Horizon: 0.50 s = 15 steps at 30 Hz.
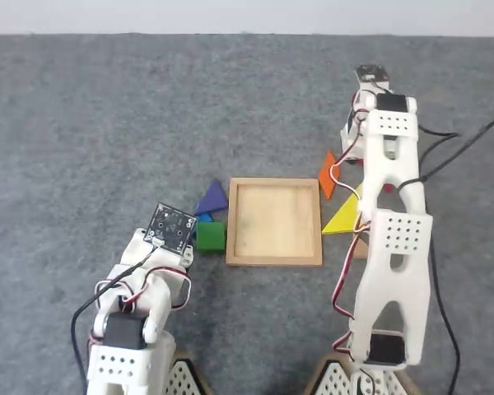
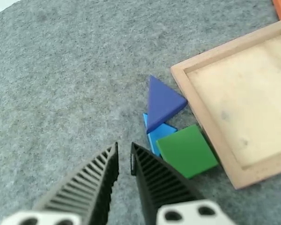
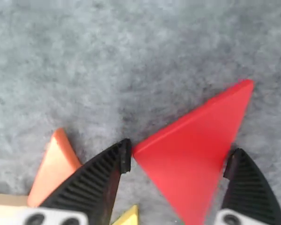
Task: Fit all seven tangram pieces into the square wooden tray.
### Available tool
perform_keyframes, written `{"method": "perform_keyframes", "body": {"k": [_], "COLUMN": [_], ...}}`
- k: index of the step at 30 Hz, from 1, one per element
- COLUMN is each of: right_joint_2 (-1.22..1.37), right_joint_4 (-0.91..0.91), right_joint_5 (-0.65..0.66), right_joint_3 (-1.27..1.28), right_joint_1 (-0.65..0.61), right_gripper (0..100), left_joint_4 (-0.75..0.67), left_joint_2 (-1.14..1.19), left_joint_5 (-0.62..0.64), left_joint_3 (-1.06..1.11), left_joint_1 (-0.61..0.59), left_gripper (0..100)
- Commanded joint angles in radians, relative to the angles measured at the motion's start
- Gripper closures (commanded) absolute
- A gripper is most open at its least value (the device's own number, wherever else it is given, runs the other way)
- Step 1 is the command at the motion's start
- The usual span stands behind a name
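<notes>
As the right jaws stand: the right gripper (image 3: 180, 157) is spread wide, astride the red triangle (image 3: 196, 140), one fingertip (image 3: 124, 152) at a corner of it and the other just off the opposite edge; nothing is clamped yet.
Left jaws: the left gripper (image 2: 124, 150) is drawn to a narrow slit and holds nothing, hanging over bare felt near the blue piece (image 2: 159, 133).
Step in hand: judged from this, the first pick, the red triangle, with no piece placed yet.
Next move: closing squarely on the triangle's slanted sides, where the pads could slip off, then lifting and carrying it over the orange piece (image 1: 328, 174) and yellow triangle (image 1: 343, 217) to the tray.
Red triangle: flat, bright, sharp-cornered, lying flat on the grey felt on the far side of the orange and yellow pieces from the tray.
Tray: the square wooden tray (image 1: 273, 260) sits between the arms, pale, with a raised rim and a bare floor.
Left cluster: the purple triangle (image 1: 212, 198), blue piece and green square (image 1: 210, 236) are bunched just beside the tray's rim.
</notes>
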Motion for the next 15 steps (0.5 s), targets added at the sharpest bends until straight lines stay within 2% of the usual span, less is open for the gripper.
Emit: {"method": "perform_keyframes", "body": {"k": [1, 7, 15], "right_joint_2": [0.012, 0.025, 0.025], "right_joint_4": [0.016, 0.031, 0.093], "right_joint_5": [-0.011, -0.018, -0.018], "right_joint_3": [-0.081, -0.084, -0.084], "right_joint_1": [0.035, 0.027, 0.027], "right_gripper": [67.0, 68.0, 89.9], "left_joint_4": [0.006, 0.006, 0.006], "left_joint_2": [-0.014, -0.014, -0.014], "left_joint_5": [0.008, 0.008, 0.008], "left_joint_3": [-0.008, -0.008, -0.008], "left_joint_1": [-0.003, -0.003, -0.003], "left_gripper": [95, 95, 95]}}
